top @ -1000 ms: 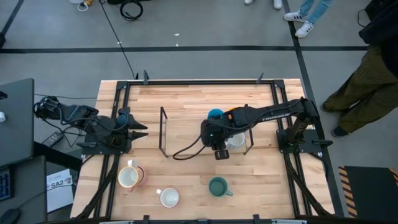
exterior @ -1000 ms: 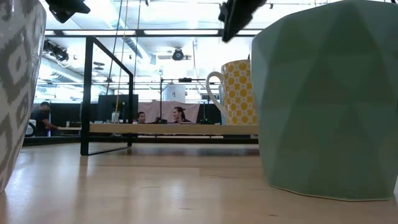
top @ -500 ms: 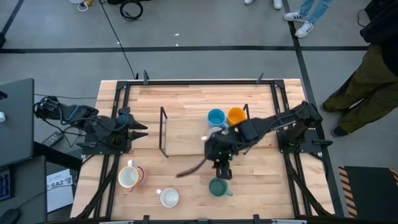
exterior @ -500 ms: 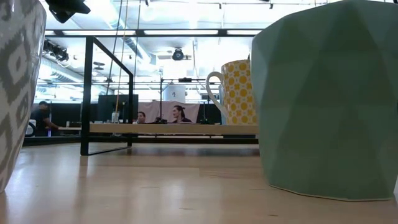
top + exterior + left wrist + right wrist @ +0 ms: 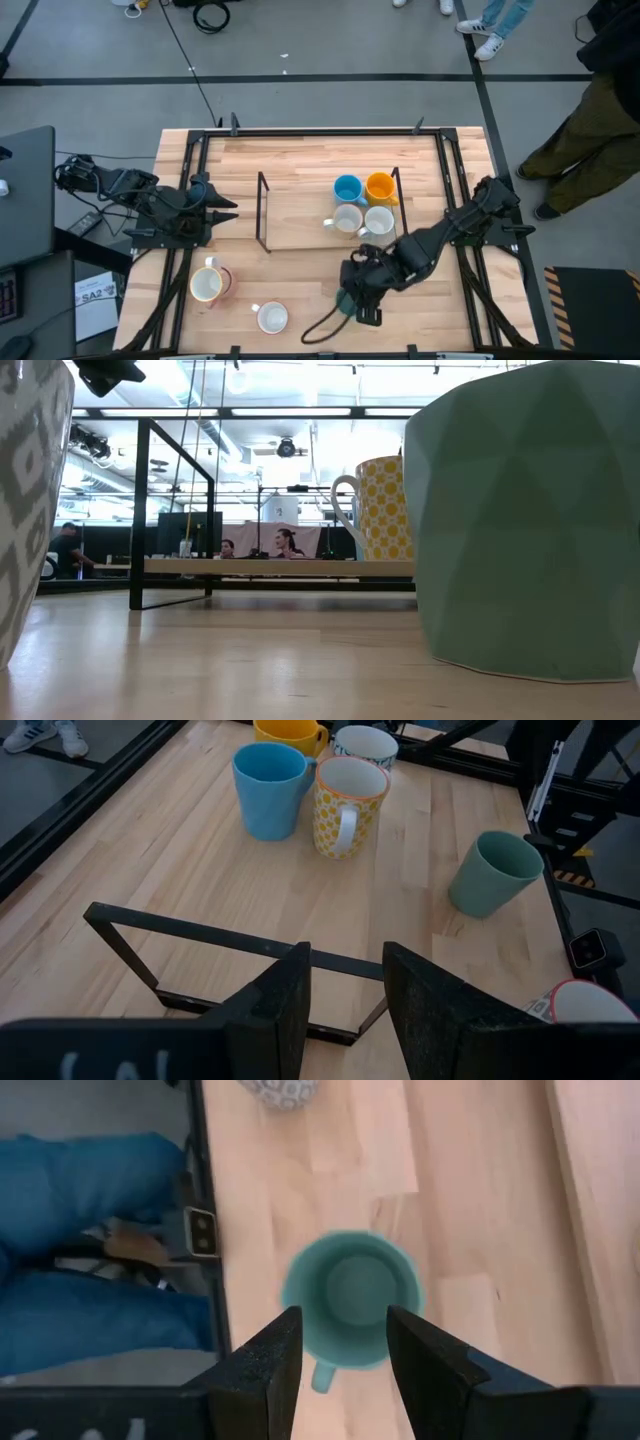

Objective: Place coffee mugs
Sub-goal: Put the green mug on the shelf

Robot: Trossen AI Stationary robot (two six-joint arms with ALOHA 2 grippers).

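We count three mugs unplaced along the table's 6 o'clock edge: the green mug (image 5: 348, 300), a white mug (image 5: 272, 318) and a pink-and-cream mug (image 5: 207, 285). Our right gripper (image 5: 338, 1342), fingers apart and empty, hovers over the green one; a second ago it was up at the rack (image 5: 262, 210). Four mugs (image 5: 362, 203) are placed beyond, toward 12 o'clock. Our left gripper (image 5: 345, 992) waits at 9 o'clock, fingers apart.
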